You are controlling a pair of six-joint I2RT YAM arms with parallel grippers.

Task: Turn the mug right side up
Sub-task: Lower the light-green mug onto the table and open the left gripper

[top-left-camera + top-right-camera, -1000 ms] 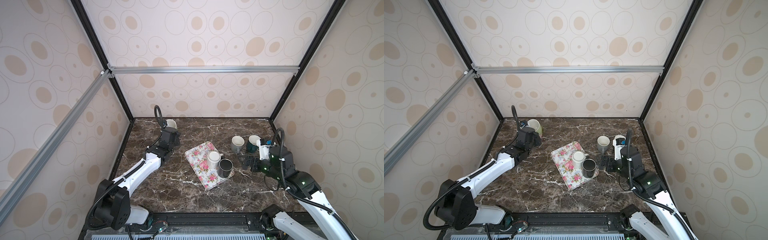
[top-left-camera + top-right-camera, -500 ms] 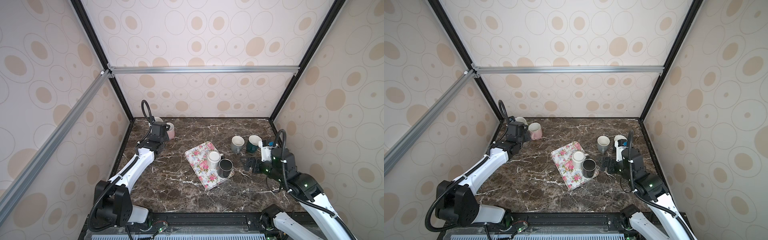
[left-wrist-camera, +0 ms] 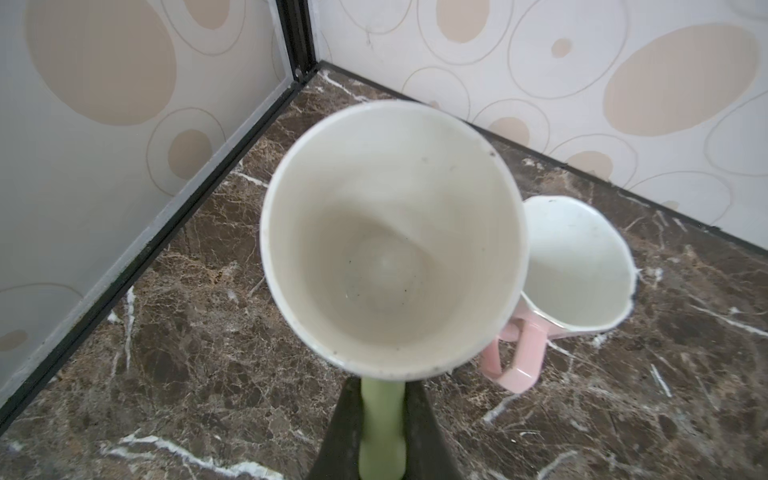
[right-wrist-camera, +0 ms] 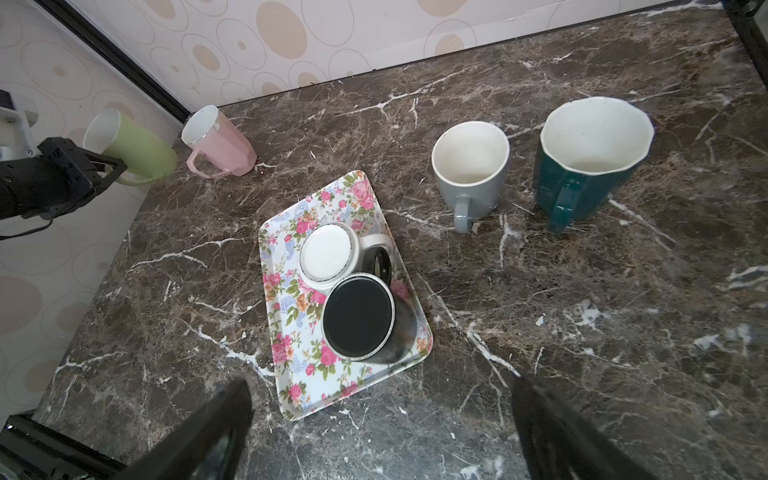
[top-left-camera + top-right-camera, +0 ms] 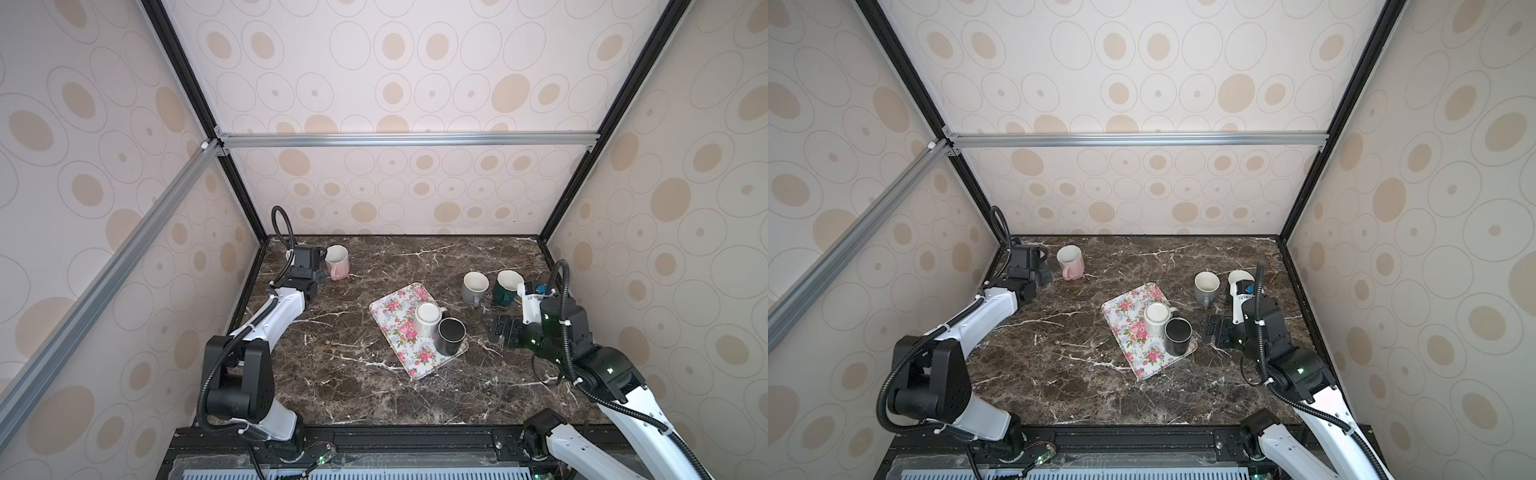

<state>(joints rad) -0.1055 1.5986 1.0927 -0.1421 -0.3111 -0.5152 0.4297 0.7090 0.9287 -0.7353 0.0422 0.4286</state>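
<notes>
A: While parked just right of the floral tray with jaws spread wide and nothing held, right gripper low risk. Could clip the black mug or white mug, both bottom-up on the tray, if swung toward them.

B: Agreed. Beyond the tray to the right: grey mug and teal mug, upright, well clear. And far left of the tray?

A: There: green mug, apparently lifted off the marble top, tilted with mouth partly up. Pinched by the handle alone in the clamped left gripper.

B: Main worry, then: narrow hold, so likely to swivel or slip while completing the turn. Sits just beside the pink mug too; contact unclear. Might tip that one on set-down. Side wall close as well.

A: Best to level the base first, lower slowly, let go only once seated.
</notes>
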